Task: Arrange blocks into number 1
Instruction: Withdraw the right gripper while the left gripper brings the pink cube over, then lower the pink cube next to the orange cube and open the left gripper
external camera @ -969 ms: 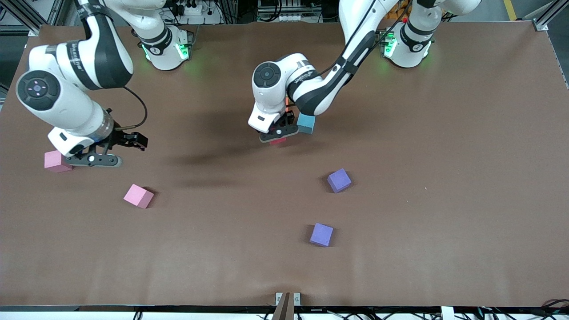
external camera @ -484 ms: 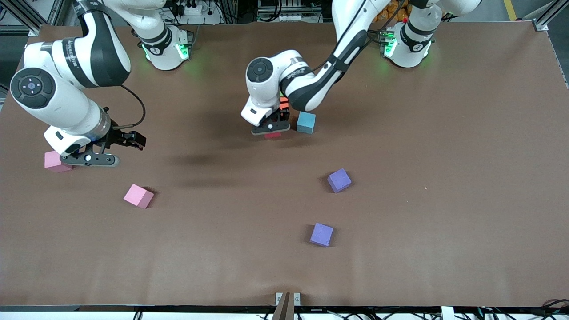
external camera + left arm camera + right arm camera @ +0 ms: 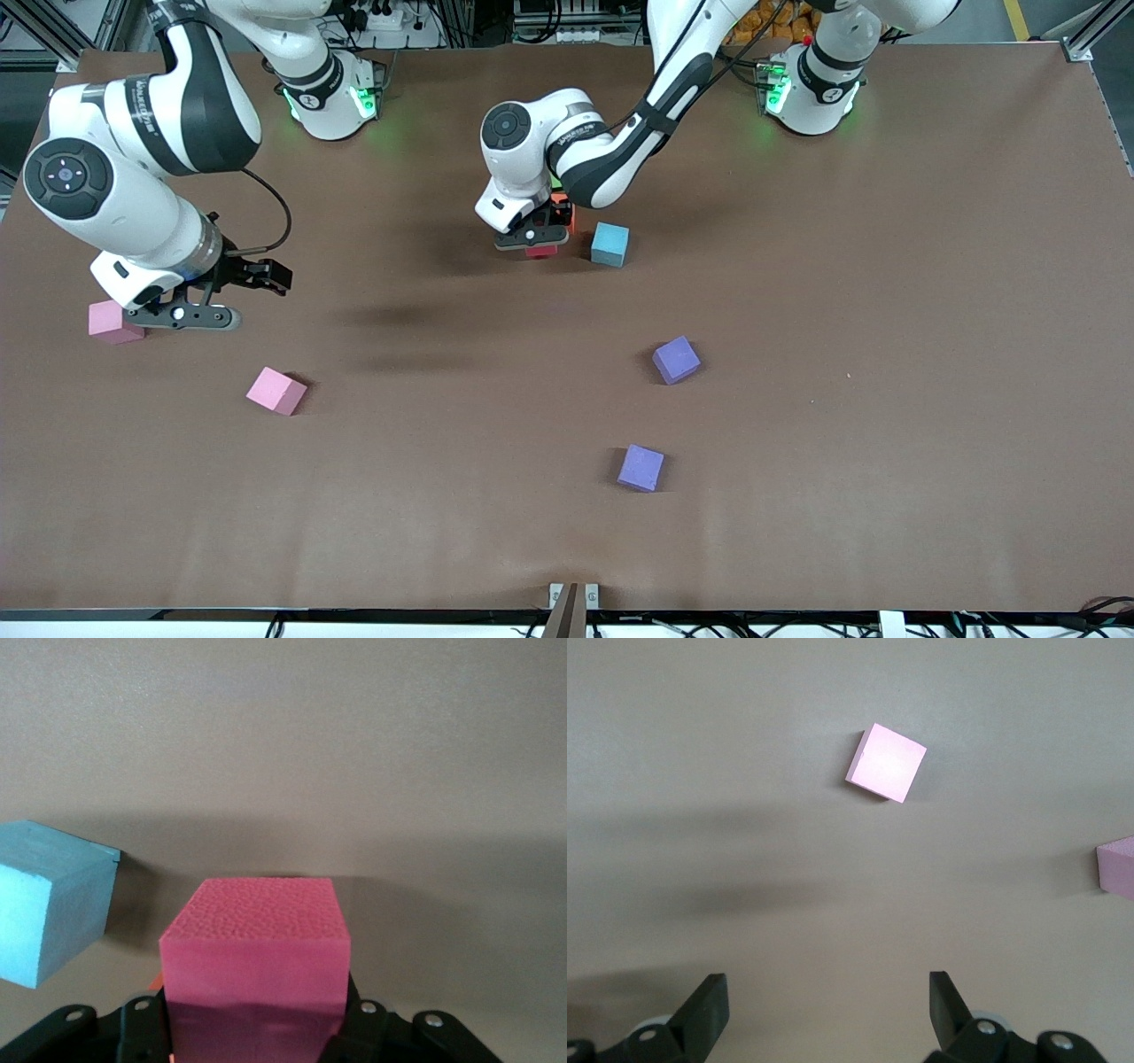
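My left gripper (image 3: 534, 241) is shut on the red block (image 3: 541, 251), low over the table's middle. In the left wrist view the red block (image 3: 255, 943) fills the jaws of the left gripper (image 3: 255, 1028). The light blue block (image 3: 610, 244) sits right beside it, apart (image 3: 49, 904). A bit of the orange block (image 3: 563, 214) shows under the left wrist; a bit of the green block shows too. Two purple blocks (image 3: 676, 359) (image 3: 640, 467) lie nearer the front camera. My right gripper (image 3: 188, 317) waits open over bare table (image 3: 824, 1014).
Two pink cubes lie at the right arm's end: one (image 3: 276, 391) (image 3: 887, 763) out on the brown table, the other (image 3: 111, 321) (image 3: 1118, 868) partly under the right wrist. The table edge (image 3: 567, 607) runs nearest the front camera.
The left gripper has carried the red block away from the front camera, to beside the light blue block and toward the orange one. The right arm has barely shifted.
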